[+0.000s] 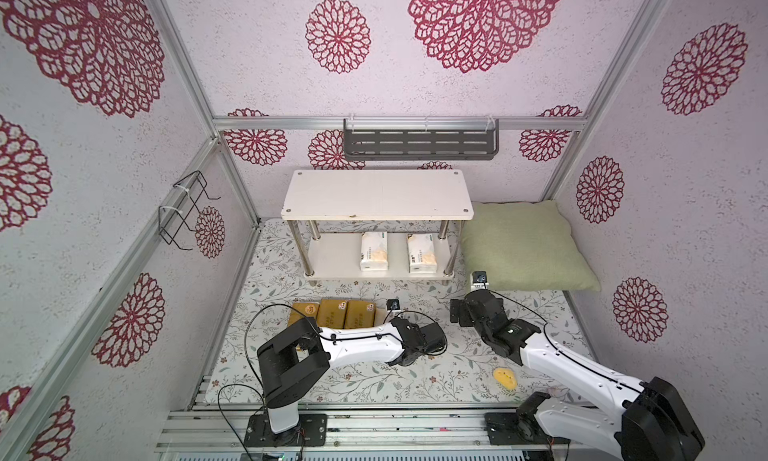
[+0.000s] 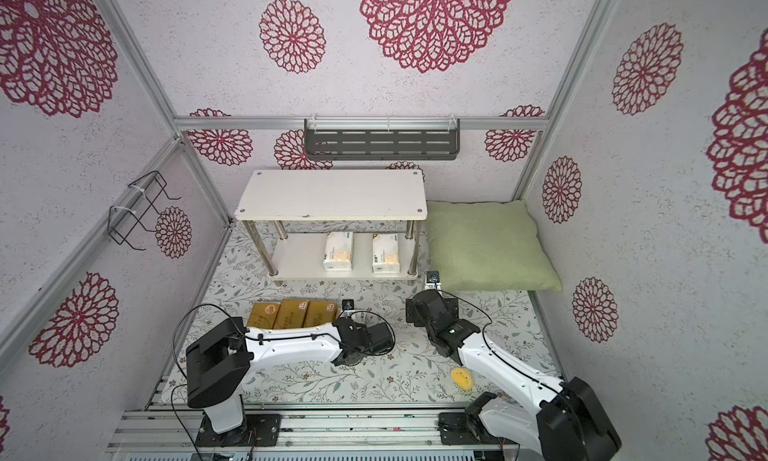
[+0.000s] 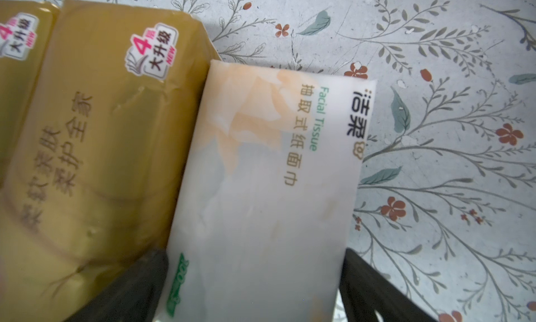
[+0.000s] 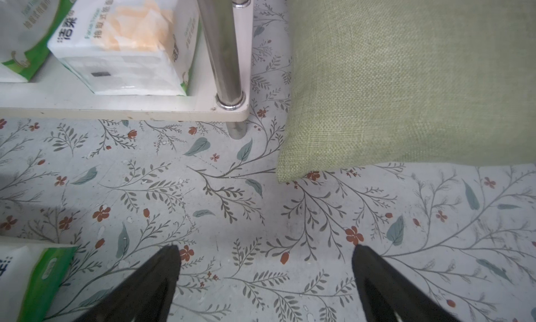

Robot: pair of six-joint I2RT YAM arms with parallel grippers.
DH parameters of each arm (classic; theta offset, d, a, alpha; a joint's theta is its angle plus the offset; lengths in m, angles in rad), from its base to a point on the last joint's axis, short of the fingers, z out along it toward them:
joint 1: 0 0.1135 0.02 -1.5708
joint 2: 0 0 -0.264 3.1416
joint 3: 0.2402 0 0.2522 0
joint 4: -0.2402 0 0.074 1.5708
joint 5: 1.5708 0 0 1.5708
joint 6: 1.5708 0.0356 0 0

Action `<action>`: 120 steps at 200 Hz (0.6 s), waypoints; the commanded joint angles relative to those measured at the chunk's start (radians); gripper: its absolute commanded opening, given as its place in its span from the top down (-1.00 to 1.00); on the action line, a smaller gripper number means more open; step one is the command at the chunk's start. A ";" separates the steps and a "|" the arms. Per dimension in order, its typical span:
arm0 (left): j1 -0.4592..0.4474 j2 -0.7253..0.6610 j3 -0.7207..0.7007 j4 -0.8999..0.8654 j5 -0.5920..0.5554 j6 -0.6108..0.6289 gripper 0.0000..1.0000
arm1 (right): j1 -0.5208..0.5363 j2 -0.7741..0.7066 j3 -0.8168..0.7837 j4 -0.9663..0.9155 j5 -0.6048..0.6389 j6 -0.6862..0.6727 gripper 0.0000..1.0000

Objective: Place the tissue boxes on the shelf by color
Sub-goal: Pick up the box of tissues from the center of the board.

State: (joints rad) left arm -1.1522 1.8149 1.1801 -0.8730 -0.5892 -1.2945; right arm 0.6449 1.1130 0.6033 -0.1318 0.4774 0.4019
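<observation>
The left tool (image 3: 252,252) stands wide, with one black finger (image 3: 139,277) along each long side of a soft white tissue pack (image 3: 261,166) printed in green with an orange patch. This pack lies flat on the desk (image 3: 435,132), which has a pale cover of leaf and flower print. It sits just beside the nearest of three shiny gold tissue packs (image 1: 332,312) and seems to touch it at the far end. The gold tissue packs lie side by side in a row on the desk in front of the shelf. In both top views the left arm (image 1: 357,344) partly covers them.

The shelf (image 1: 376,195), a small white two-tier stand on chrome legs, stands at the back of the desk. Two more white tissue packs (image 1: 374,251) (image 1: 422,253) lie on its lower board, apart from each other, in the half toward the pillow.

The right tool (image 4: 265,248) is spread wide and holds nothing. It hangs over the desk near the front right leg of the shelf and the corner of a pale green fabric pillow (image 4: 406,74). A small yellow lump (image 1: 505,378) lies on the desk beside the right arm (image 1: 573,367).
</observation>
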 commanded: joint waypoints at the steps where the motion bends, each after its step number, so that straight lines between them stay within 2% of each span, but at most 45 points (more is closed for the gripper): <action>1: 0.003 -0.001 -0.031 -0.006 -0.009 -0.012 -0.95 | -0.007 0.000 0.003 0.011 -0.006 0.003 -0.98; 38: 0.010 -0.007 -0.067 0.104 0.055 0.045 -0.95 | -0.007 0.003 0.001 0.004 -0.010 0.008 -0.98; 120: 0.004 0.029 0.048 0.125 0.004 0.175 -1.00 | -0.014 -0.021 0.003 -0.029 0.027 0.000 -0.98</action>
State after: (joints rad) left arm -1.1519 1.8172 1.1816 -0.7929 -0.5816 -1.1751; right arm 0.6437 1.1168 0.6033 -0.1398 0.4706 0.4026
